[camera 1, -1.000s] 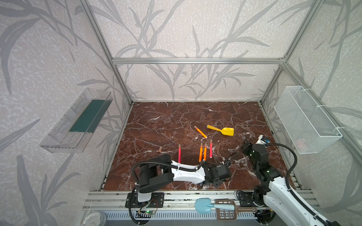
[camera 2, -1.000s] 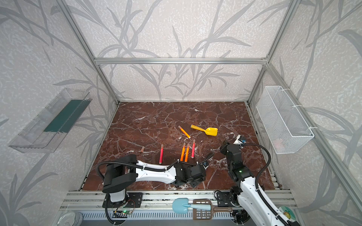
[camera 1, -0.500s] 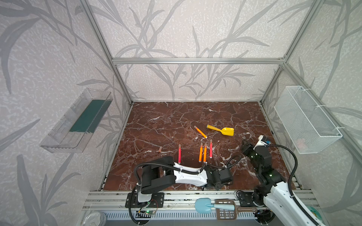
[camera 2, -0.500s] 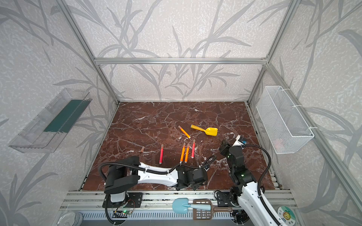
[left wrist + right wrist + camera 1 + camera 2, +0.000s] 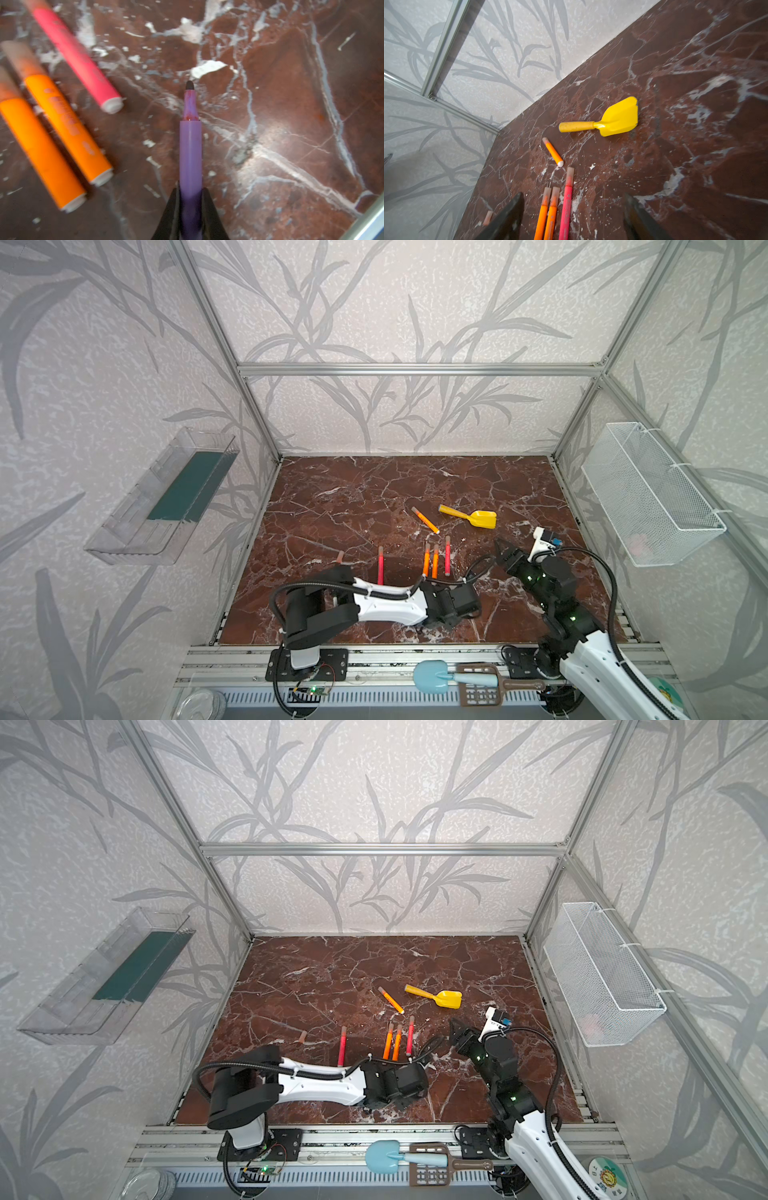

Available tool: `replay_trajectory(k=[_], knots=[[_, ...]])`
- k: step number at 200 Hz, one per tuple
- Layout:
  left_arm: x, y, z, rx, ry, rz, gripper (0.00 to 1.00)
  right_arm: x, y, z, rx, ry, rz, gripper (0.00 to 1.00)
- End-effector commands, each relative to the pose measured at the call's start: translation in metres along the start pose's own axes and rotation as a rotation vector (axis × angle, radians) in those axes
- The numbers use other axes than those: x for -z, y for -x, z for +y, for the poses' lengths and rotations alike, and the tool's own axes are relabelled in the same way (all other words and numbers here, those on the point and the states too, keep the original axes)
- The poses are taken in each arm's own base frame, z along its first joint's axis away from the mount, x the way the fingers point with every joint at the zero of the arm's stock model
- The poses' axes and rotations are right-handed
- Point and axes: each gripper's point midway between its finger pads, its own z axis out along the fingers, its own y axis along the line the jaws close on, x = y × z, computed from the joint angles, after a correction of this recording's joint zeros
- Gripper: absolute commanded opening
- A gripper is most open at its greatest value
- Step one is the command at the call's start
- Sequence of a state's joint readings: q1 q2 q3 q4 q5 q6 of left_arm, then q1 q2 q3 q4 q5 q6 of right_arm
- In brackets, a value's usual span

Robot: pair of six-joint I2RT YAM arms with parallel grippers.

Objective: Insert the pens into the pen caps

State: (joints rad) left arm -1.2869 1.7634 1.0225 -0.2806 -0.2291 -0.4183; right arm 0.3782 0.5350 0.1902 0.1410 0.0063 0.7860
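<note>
**Left hand** [image 5: 190,188]: your black fingers [image 5: 172,209] are clamped on the barrel of the slim purple marker pen [image 5: 190,149]. The pen sticks straight out past the fingertips, uncapped, with its dark nib bare. It sits low over the brown-red marble-patterned desk [image 5: 291,104]. You cannot tell whether the nib touches the surface. In both top views this hand is hidden under its own wrist, at the near middle of the desk.

**Pens on the desk:**
- The first orange marker pen [image 5: 426,561] and the second orange marker pen [image 5: 435,562] lie side by side.
- A pink-red marker pen [image 5: 447,556] lies just to their right.
- All three are parallel and capped at the far end. Their white butt ends point toward the robot, just beside the held pen.
- A second pink-red marker pen [image 5: 380,571] lies parallel, apart to the left. It is too small to tell whether it is capped.
- A third orange marker pen [image 5: 425,520] lies diagonally farther back, capped at its far end.
- The third orange pen is near the yellow plastic toy scoop [image 5: 469,516] and not touching it.

**Loose cap:** one short translucent pinkish-tan cap [image 5: 340,557] lies alone, left of the second pink-red pen and apart from it.

**Right hand** [image 5: 574,195]: your jaws stand wide apart with nothing between them. The hand hovers above the right side of the desk, aimed toward the three parallel pens.
</note>
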Motion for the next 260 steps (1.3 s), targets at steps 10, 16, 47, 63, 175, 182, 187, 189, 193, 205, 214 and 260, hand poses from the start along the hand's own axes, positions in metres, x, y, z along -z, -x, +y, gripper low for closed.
replay_trajectory(k=[10,16,47,63,175,182,187,189,193,205,214,260], knots=[[0.044,0.036,0.021,0.068,-0.02,-0.154,0.09,-0.005,-0.019,0.049,-0.031,0.193,0.053,0.76],[0.051,0.041,0.022,0.083,-0.034,-0.186,0.09,-0.005,-0.023,0.057,-0.03,0.217,0.063,0.76],[0.075,0.055,0.034,0.137,-0.05,-0.315,0.07,-0.006,-0.042,0.081,-0.05,0.295,0.11,0.77],[0.083,0.059,0.034,0.143,-0.07,-0.344,0.07,-0.007,-0.048,0.087,-0.073,0.319,0.129,0.78],[0.09,0.077,0.032,0.164,-0.076,-0.408,0.05,-0.011,-0.076,0.11,-0.134,0.352,0.208,0.51],[0.09,0.077,0.032,0.162,-0.078,-0.408,0.05,-0.013,-0.078,0.109,-0.136,0.346,0.213,0.42],[0.089,0.077,0.031,0.163,-0.079,-0.407,0.05,-0.015,-0.079,0.108,-0.136,0.34,0.217,0.36],[0.089,0.077,0.031,0.161,-0.078,-0.405,0.05,-0.015,-0.08,0.108,-0.136,0.34,0.218,0.34],[0.088,0.077,0.031,0.162,-0.078,-0.404,0.05,-0.017,-0.08,0.108,-0.138,0.336,0.221,0.29],[0.088,0.076,0.03,0.16,-0.083,-0.405,0.06,-0.02,-0.084,0.109,-0.138,0.329,0.233,0.18],[0.086,0.075,0.03,0.16,-0.084,-0.402,0.08,-0.022,-0.086,0.11,-0.142,0.33,0.243,0.11],[0.082,0.066,0.039,0.174,-0.045,-0.407,0.32,-0.019,-0.098,0.137,-0.13,0.395,0.248,0.04]])
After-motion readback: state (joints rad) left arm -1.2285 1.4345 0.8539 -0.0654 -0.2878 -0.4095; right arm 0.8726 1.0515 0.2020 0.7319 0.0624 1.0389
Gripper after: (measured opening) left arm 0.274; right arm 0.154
